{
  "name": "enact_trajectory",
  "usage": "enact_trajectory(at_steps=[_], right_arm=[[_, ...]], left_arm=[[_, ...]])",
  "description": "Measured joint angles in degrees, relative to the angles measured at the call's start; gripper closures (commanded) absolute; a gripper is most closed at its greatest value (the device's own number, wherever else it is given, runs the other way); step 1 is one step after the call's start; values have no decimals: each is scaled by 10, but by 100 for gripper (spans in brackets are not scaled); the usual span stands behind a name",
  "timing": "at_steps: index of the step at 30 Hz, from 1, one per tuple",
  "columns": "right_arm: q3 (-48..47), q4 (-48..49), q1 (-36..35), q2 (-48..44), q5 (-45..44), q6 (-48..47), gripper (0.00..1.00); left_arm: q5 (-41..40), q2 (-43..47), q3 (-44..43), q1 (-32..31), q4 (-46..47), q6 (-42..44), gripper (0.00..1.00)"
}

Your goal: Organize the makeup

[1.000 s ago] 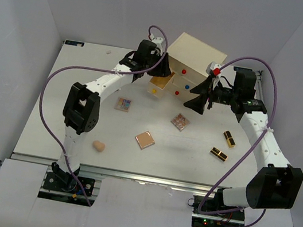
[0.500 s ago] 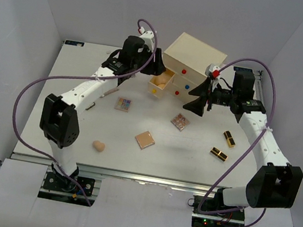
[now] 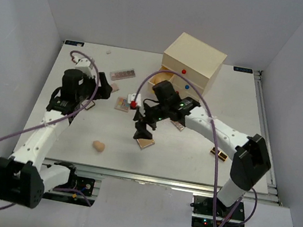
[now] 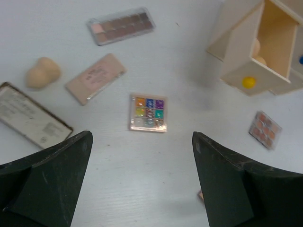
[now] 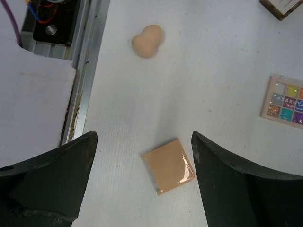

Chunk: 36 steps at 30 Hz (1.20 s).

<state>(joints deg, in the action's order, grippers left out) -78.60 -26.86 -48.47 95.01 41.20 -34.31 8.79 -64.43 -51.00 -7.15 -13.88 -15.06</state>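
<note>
I have the white surface (image 3: pixel 191 155) carrying a cream chest (image 3: pixel 194 59), its yellow-knobbed drawer (image 4: pixel 241 52) standing open. My left tool (image 4: pixel 142 141), spread wide and empty, hangs over a multicoloured palette (image 4: pixel 148 112). My right tool (image 5: pixel 144 137), equally wide and holding nothing, hangs above a peach compact (image 5: pixel 169 165), with a tan sponge (image 5: pixel 147 41) apart from it toward the near edge.

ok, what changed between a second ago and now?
Left gripper pulled back from the cream wooden four-drawer chest toward the table's left, open and empty. Right gripper swung from beside the chest across to the near side, now open above the square peach compact. Left gripper released a sponge in the open drawer. Unchanged: the chest's open drawer, the compact, the tan egg-shaped sponge.
</note>
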Motion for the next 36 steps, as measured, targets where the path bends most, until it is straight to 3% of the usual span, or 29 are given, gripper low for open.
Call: enact_trajectory(at_steps=[4, 8, 12, 19, 25, 31, 36], right_arm=[[-68, 15, -95, 76, -94, 46, 12], [-117, 30, -158, 148, -166, 113, 13], [-197, 34, -182, 244, -207, 181, 15], [-247, 31, -192, 332, -257, 259, 24], [-253, 30, -196, 350, -271, 286, 43], [-260, 30, -201, 358, -252, 298, 76], [-262, 30, -198, 359, -235, 289, 87]], left_arm=[[-93, 124, 98, 28, 24, -19, 2], [-174, 199, 138, 50, 38, -30, 2], [-252, 241, 150, 57, 46, -35, 2], [-359, 293, 159, 61, 55, -51, 2], [-403, 316, 166, 63, 58, -60, 2], [-410, 316, 167, 63, 58, -64, 2], [-408, 316, 167, 63, 58, -65, 2]])
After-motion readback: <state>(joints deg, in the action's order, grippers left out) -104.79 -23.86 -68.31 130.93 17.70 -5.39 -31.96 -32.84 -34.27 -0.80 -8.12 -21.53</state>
